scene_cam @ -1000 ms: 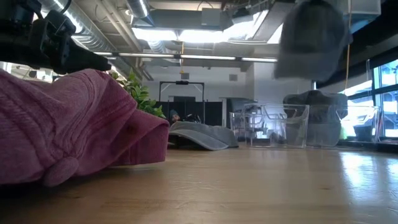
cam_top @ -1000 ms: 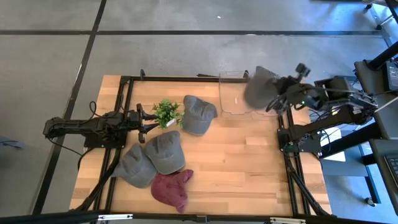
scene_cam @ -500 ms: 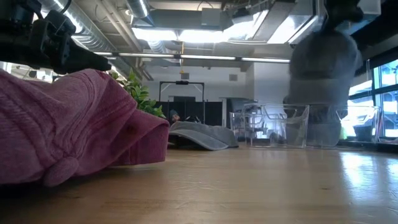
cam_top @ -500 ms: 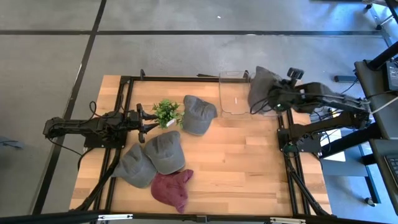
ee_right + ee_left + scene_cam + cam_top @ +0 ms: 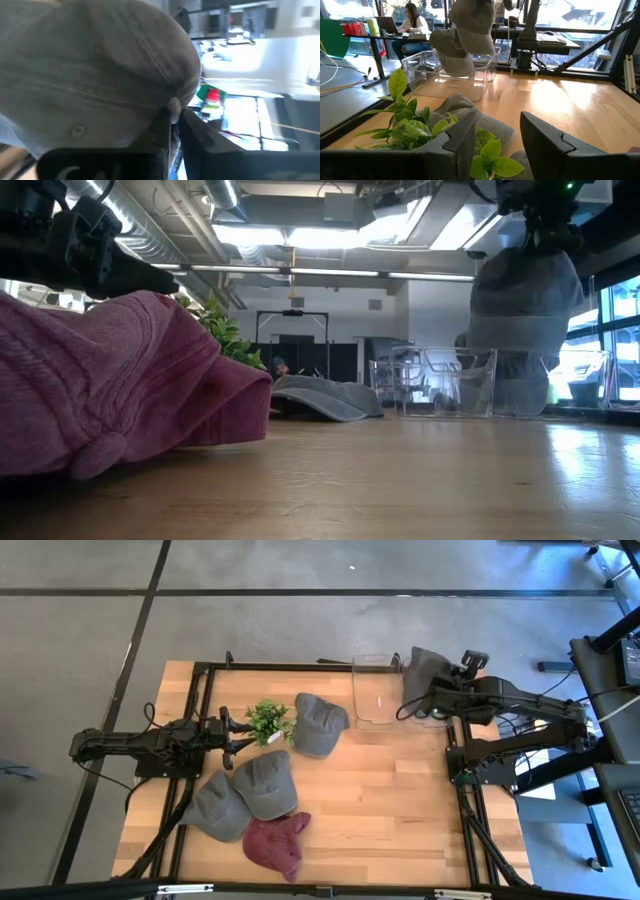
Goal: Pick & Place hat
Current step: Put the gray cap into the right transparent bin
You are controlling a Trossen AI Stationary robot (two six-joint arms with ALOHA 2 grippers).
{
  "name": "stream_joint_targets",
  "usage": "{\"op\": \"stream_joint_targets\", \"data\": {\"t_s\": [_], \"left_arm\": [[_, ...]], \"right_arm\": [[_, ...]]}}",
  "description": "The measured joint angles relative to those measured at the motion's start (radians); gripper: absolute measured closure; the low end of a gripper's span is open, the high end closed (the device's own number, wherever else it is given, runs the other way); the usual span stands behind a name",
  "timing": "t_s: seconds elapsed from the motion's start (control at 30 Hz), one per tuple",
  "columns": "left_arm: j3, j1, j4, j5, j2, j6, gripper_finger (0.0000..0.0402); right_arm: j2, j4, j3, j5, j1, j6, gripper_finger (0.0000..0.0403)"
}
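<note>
My right gripper (image 5: 436, 693) is shut on a grey hat (image 5: 421, 672) at the table's far right, just above the clear bin (image 5: 377, 690). In the low view the hat (image 5: 524, 300) hangs under the gripper (image 5: 545, 225), above the bin (image 5: 445, 385). My left gripper (image 5: 243, 732) waits open at the left by the small plant (image 5: 266, 720), holding nothing. Another grey hat (image 5: 320, 723) lies on the table beside the plant. Two grey hats (image 5: 264, 783) (image 5: 215, 806) and a maroon one (image 5: 277, 843) lie crown up near the front. My right gripper pinches the hat's crown beside its top button (image 5: 173, 105) between its two fingers (image 5: 161, 126). The fingers come from the table's right, slanting downward. The hat hangs below them, lifted clear of the table, its opening and brim lowest.
The clear bin (image 5: 445, 70) stands at the far edge, right of centre. The plant's leaves (image 5: 415, 125) are directly in front of my left gripper (image 5: 495, 137). The middle and near right of the wooden table (image 5: 400, 800) are bare wood. A person sits at a desk (image 5: 412, 17) beyond the table.
My right gripper has come down with the grey hat and has rolled. The hat, which was high and tilted, now hangs lower, over the bin. The grip has stayed shut on it.
</note>
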Motion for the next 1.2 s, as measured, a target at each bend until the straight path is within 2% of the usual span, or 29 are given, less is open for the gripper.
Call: {"op": "stream_joint_targets", "data": {"t_s": [0.13, 0.37, 0.9, 1.2], "left_arm": [[0.0, 0.0, 0.0, 0.0, 0.0, 0.0, 0.0253], [0.0, 0.0, 0.0, 0.0, 0.0, 0.0, 0.0253], [0.0, 0.0, 0.0, 0.0, 0.0, 0.0, 0.0253], [0.0, 0.0, 0.0, -0.001, 0.0, 0.0, 0.0253]], "right_arm": [[0.0, 0.005, 0.014, 0.05, -0.033, -0.045, 0.038], [0.001, 0.047, 0.004, -0.002, -0.068, -0.053, 0.038], [0.001, 0.163, -0.173, -0.02, -0.065, -0.13, 0.0371], [-0.008, 0.167, -0.181, -0.034, -0.003, -0.181, 0.0378]]}}
